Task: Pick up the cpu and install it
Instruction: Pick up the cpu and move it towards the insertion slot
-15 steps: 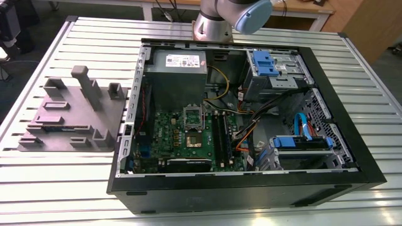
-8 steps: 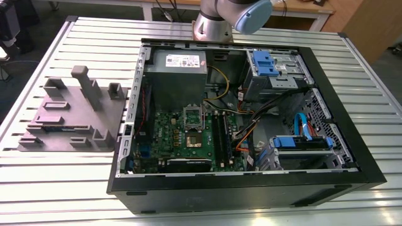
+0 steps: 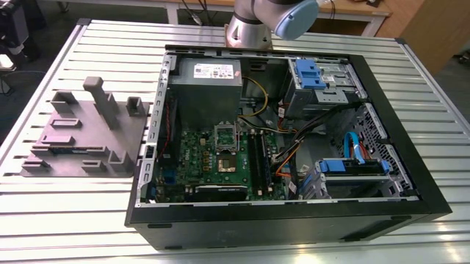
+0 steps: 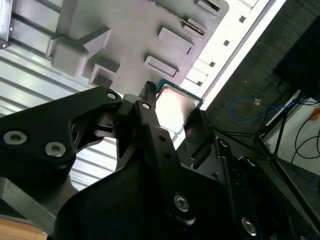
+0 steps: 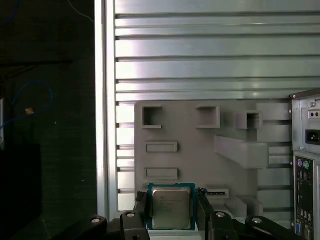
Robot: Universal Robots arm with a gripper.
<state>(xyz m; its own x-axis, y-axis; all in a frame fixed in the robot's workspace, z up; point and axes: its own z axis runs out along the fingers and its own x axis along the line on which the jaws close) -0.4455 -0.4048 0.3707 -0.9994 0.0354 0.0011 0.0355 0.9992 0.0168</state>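
The cpu (image 5: 171, 206) is a small square chip with a silvery top and a thin green edge. It sits between the two black fingers (image 5: 140, 212) of my gripper (image 5: 171, 215), which is shut on its sides. In the second wrist view the cpu (image 4: 176, 106) shows in the same grip of the gripper (image 4: 172, 114). Chip and gripper hang well above the grey holder plate (image 5: 200, 132) on the slatted table. In the exterior view the open computer case (image 3: 411, 181) shows the green motherboard (image 3: 198, 159) with its processor socket (image 3: 226, 159) uncovered.
The grey holder plate (image 3: 85, 137) with raised blocks lies at the exterior view's left of the case. A silver-grey power supply (image 3: 209, 74), black memory slots (image 3: 257, 157), blue drive brackets (image 3: 353, 168) and loose cables (image 3: 294, 148) crowd the case. The arm's base (image 3: 253, 25) stands behind it.
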